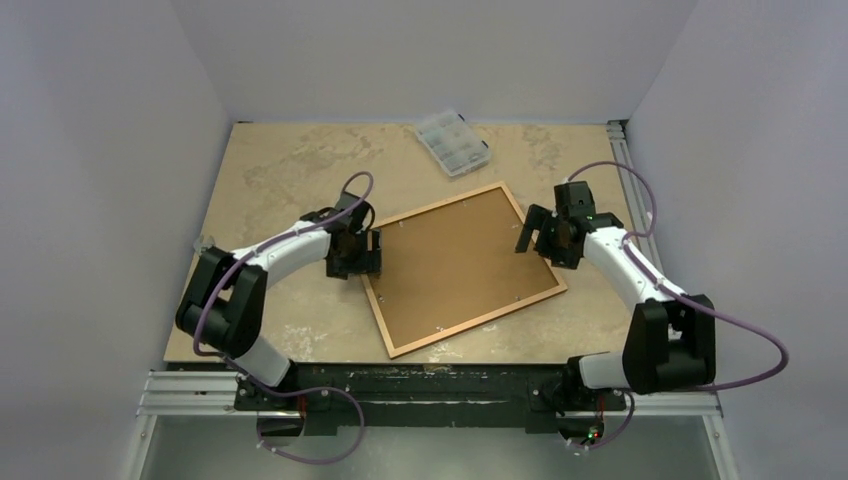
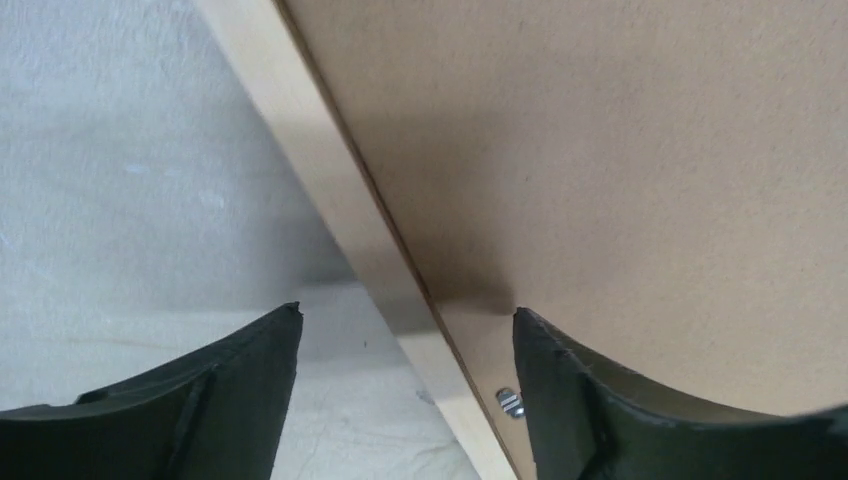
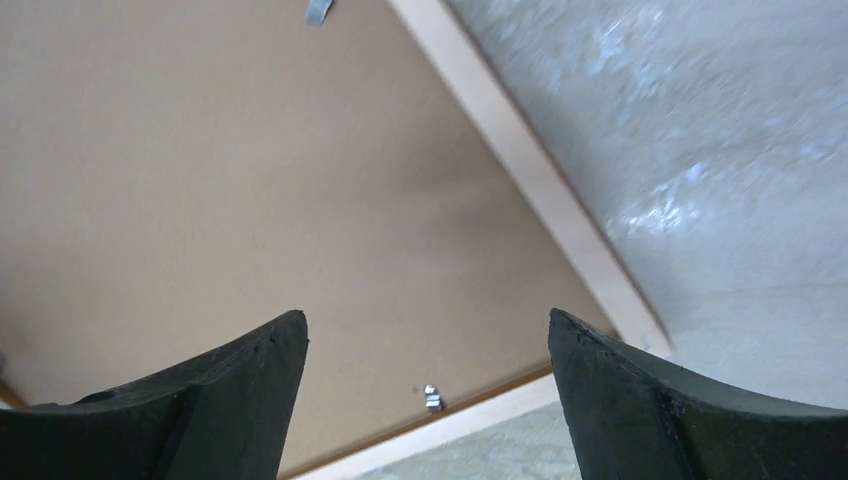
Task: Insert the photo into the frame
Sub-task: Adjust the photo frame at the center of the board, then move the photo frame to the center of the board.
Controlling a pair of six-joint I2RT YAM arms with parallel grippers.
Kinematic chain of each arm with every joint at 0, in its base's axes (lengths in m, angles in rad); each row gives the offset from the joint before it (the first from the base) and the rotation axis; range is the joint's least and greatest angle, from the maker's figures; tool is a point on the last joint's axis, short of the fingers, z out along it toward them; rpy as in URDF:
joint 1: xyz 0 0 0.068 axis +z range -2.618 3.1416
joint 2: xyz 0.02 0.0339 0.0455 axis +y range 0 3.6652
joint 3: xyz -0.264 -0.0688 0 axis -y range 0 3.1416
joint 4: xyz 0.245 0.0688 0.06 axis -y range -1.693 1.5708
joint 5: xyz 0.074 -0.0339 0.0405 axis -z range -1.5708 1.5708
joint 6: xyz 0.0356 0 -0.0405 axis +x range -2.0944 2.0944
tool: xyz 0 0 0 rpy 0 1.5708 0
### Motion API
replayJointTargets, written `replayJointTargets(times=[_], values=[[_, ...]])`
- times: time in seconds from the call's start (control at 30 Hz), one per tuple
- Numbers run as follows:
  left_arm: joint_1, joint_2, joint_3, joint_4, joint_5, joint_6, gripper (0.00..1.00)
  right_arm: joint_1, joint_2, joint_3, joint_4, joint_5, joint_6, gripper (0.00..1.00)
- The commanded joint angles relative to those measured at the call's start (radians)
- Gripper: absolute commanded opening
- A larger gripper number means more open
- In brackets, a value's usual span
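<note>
The large thin-railed orange-brown wooden frame [image 1: 478, 322] lies askew and back-up on the mottled beige table [image 1: 280, 170], its opening filled by a plain brown backing board [image 1: 460, 265]. The left gripper [image 2: 407, 315] hangs over the frame's left rail, its black fingers [image 2: 250, 385] spread apart on either side of the rail, gripping nothing. The right gripper [image 3: 428, 325] hovers above the frame's right corner with its fingers [image 3: 620, 390] wide apart and empty.

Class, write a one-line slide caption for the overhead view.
Open left gripper and right gripper flank a face-down orange-brown wooden picture frame, its plain brown backing board upward.
</note>
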Motion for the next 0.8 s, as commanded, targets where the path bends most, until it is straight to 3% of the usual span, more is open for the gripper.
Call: replayJointTargets(times=[0.0, 0.07, 0.2, 0.4, 0.53, 0.77], values=[[-0.003, -0.134, -0.058, -0.034, -0.020, -0.060, 0.81, -0.042, 0.060, 0.099, 0.049, 0.080, -0.014, 0.91], [-0.003, -0.195, -0.096, -0.045, -0.020, -0.098, 0.88, -0.053, 0.090, 0.120, 0.061, 0.089, -0.013, 0.94], [-0.003, -0.320, -0.200, -0.019, 0.055, -0.192, 0.90, -0.068, 0.159, 0.156, 0.086, 0.114, -0.017, 0.98], [-0.002, -0.478, -0.407, 0.157, 0.222, -0.314, 0.99, -0.089, 0.325, 0.204, 0.106, 0.026, -0.045, 0.98], [-0.003, -0.486, -0.458, 0.247, 0.280, -0.343, 1.00, -0.090, 0.386, 0.183, 0.128, -0.098, -0.062, 0.98], [-0.002, -0.388, -0.448, 0.339, 0.313, -0.368, 0.98, -0.089, 0.300, 0.039, 0.138, -0.190, -0.081, 0.96]])
